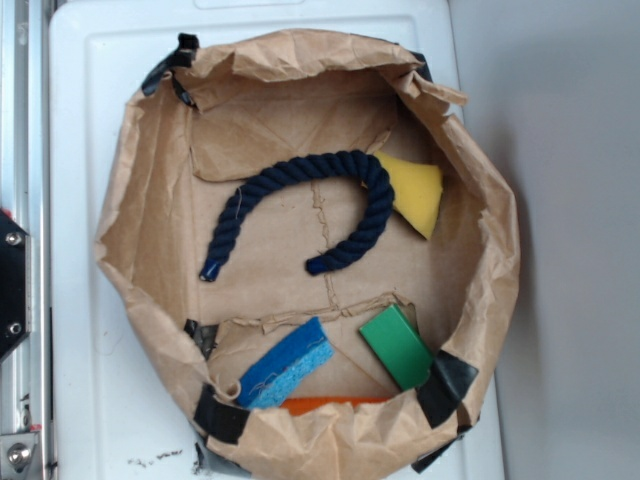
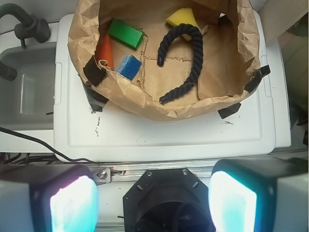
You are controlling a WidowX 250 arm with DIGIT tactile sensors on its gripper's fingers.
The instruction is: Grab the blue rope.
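Fingers (image 2: pixel 72 205) spread, seemingly well short of blue rope (image 2: pixel 186 55).

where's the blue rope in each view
exterior: the blue rope arches across the middle of the paper bag, its right side touching the yellow sponge.
wrist: the rope is upper centre, arch opening to the left.
shared landmark: the yellow sponge next to the arch.
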